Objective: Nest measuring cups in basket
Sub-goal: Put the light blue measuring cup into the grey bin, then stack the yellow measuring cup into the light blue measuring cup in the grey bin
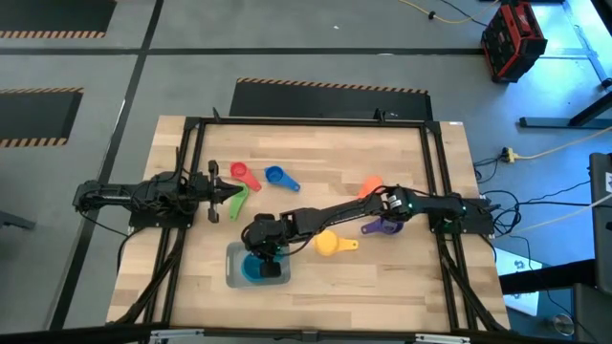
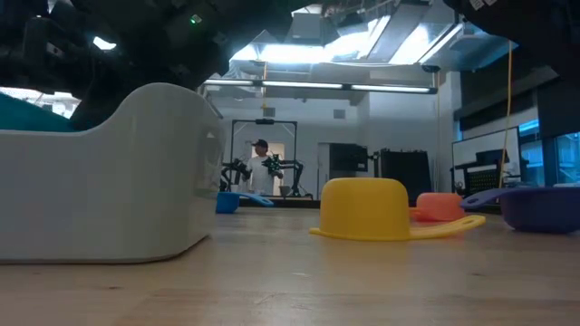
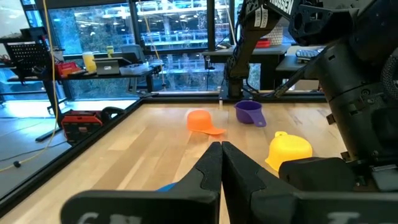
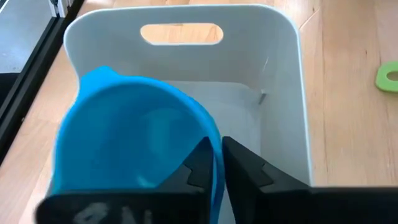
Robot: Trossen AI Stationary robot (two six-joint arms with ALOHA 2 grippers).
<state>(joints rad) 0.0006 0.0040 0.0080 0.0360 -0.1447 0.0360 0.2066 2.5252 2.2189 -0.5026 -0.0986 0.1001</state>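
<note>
Two arms work over the wooden tabletop (image 1: 316,153). The right end effector (image 4: 214,163) reaches across to the near left part and hangs over the basket (image 4: 280,81). Its two dark fingers (image 4: 245,168) are almost together, with the rim of the big teal cup (image 4: 134,134) pinched between them. The cup sits inside the basket, on the left side of it, right under the end effector.

The left end effector (image 3: 221,163) waits at the left side of the tabletop with its fingers pressed together, holding nothing. The green cup (image 1: 236,198) lies just beside it, and the red cup (image 1: 243,175) and the blue cup (image 1: 278,177) lie a little farther right.

The yellow cup (image 1: 330,245) lies upside down just right of the basket. The purple cup (image 1: 382,227) and the orange cup (image 1: 370,186) lie near the right arm's base.

White letters show on the right arm in the left wrist view, but they are cut off and cannot be read.
</note>
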